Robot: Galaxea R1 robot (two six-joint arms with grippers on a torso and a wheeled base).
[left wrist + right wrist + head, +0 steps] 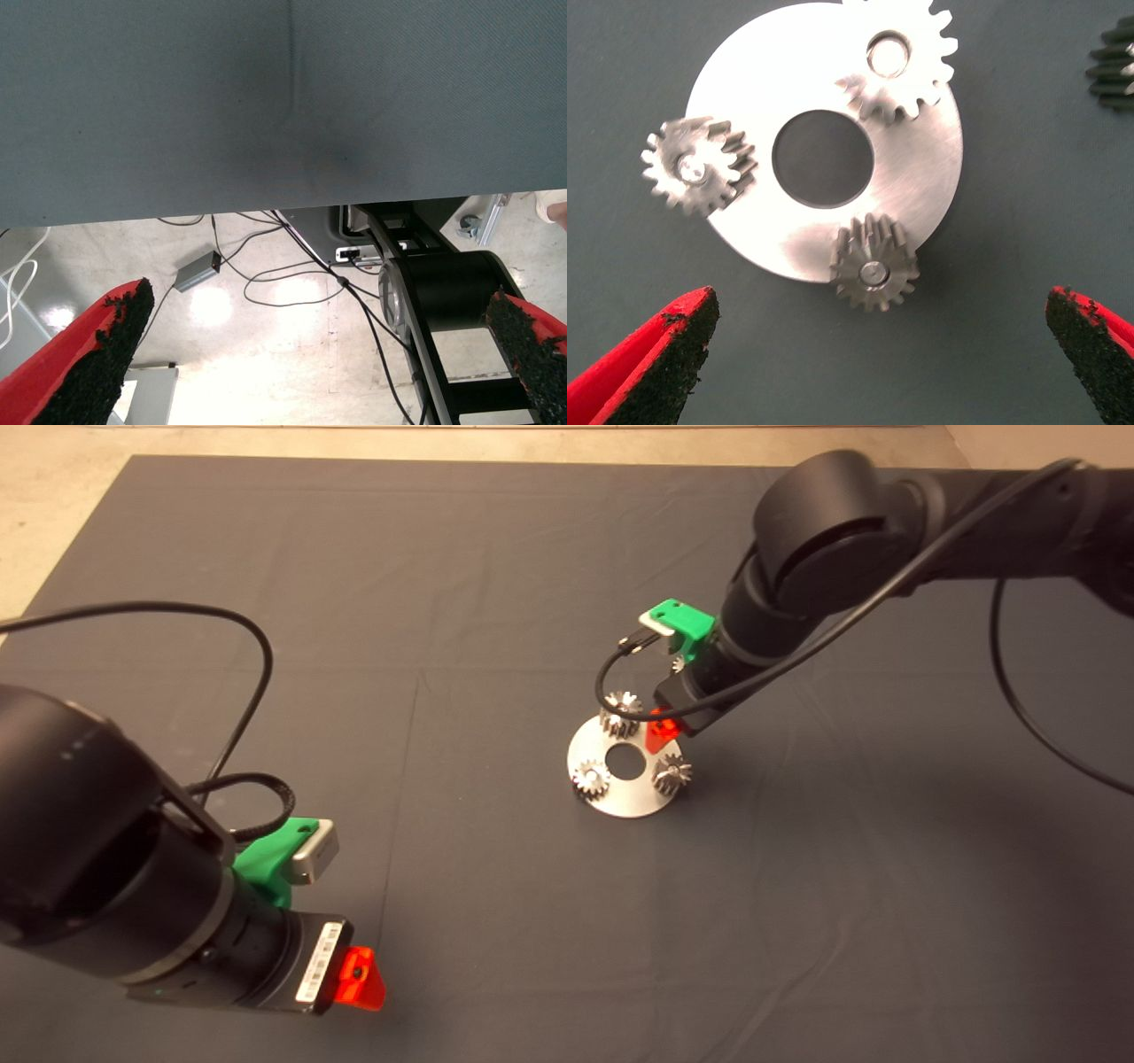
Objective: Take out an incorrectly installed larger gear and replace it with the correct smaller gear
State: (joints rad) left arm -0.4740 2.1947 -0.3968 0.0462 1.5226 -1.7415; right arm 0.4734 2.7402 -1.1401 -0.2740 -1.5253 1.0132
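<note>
The larger gear (pixel 917 84), solid steel and likely heavy and slick, sits on the round plate (pixel 744 80) on the tabletop, best pinched across its flared teeth by the right claw (pixel 662 733) hovering wide apart above it, the left claw (pixel 359 979) idle, also apart.

Dark mat (pixel 496 584), round steel plate (pixel 620 797) with centre hole, three small silver gears (pixel 591 779)

My two black arms (pixel 106 868) are thick and rounded, each trailed by thin black looping cables (pixel 213 615), with green wrist brackets (pixel 680 624) carrying small silver camera blocks, a white barcode label (pixel 317 961), and red fingers (pixel 647 363) lined with rough black pads.
</note>
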